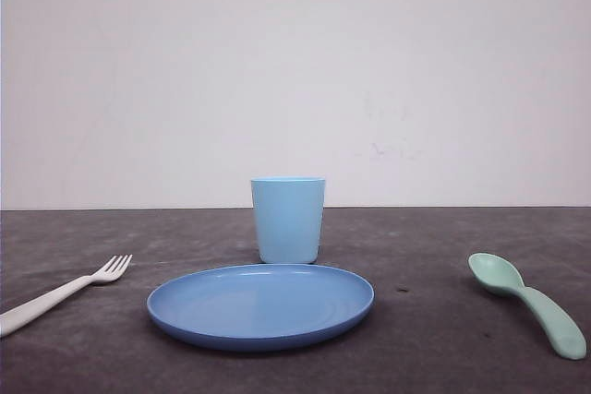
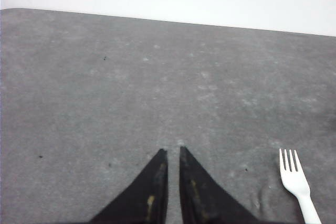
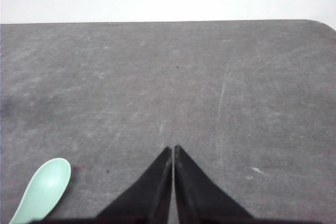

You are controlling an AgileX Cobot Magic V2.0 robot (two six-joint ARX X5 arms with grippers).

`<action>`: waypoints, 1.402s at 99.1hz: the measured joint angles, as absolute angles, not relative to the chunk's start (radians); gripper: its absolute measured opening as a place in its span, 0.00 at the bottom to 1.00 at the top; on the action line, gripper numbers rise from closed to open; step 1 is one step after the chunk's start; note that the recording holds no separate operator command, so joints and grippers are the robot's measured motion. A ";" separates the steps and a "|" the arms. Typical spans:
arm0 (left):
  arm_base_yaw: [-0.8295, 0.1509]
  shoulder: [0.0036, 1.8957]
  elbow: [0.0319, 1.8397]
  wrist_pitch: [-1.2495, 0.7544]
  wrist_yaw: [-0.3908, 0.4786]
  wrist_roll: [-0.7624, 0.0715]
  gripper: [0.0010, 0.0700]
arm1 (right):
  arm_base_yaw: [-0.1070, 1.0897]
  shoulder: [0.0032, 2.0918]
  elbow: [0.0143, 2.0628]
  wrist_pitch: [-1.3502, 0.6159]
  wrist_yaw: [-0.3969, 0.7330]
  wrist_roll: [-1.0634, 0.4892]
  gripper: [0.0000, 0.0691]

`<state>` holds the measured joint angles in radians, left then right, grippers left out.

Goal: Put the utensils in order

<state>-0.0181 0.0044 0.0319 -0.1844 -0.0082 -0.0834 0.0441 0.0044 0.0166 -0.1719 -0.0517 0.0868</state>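
The dark grey mottled tabletop (image 1: 434,339) is crowded only along its middle: a round blue plastic plate (image 1: 260,304) lies flat there, and a light blue plastic cup (image 1: 288,220) stands upright just behind it, its base hidden by the plate's far rim, the one tall obstacle. To the left, bare table separates the plate from a slim white plastic fork (image 1: 57,295), which lies flat with tines toward the plate. To the right, a wider bare stretch reaches a mint-green plastic spoon (image 1: 529,303). Behind the cup the table runs open to a plain white wall (image 1: 295,71).
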 joint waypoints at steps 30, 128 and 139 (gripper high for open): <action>-0.018 0.004 0.032 -0.165 0.002 -0.175 0.01 | 0.044 0.004 0.017 -0.168 -0.120 0.126 0.01; -0.020 0.588 0.808 -0.556 0.211 -0.113 0.01 | 0.044 0.571 0.807 -0.642 -0.181 0.127 0.01; -0.020 0.653 0.808 -0.577 0.210 -0.095 0.01 | 0.044 0.665 0.807 -0.673 -0.157 0.107 0.01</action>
